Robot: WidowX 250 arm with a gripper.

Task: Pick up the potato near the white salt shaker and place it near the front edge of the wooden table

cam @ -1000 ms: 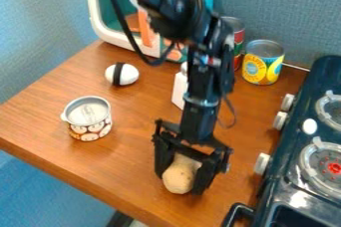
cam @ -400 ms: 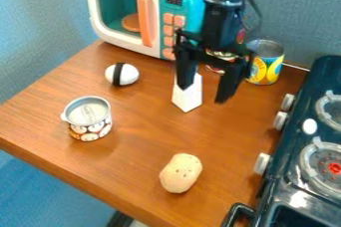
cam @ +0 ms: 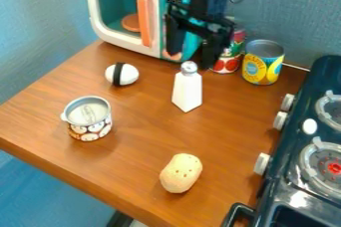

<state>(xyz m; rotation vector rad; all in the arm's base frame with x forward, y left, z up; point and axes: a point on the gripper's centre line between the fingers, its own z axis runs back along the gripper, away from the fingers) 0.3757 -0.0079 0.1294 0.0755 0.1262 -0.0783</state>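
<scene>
While the black gripper [cam: 192,57] hung with its jaws parted, holding nothing, the red can [cam: 228,63] stood near its three o'clock, the white shaker [cam: 187,90] at six; a low sideways swing could have toppled either. The potato [cam: 180,173] lay farther toward six.

Brown wooden table [cam: 136,144] with potato [cam: 180,173], white shaker [cam: 188,90], black-banded white toy [cam: 122,74], three cans [cam: 263,62], toy microwave [cam: 145,17]

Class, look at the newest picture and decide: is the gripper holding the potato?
No, the potato lies by itself near the table's front edge, while the open gripper hangs by the toy microwave.
</scene>
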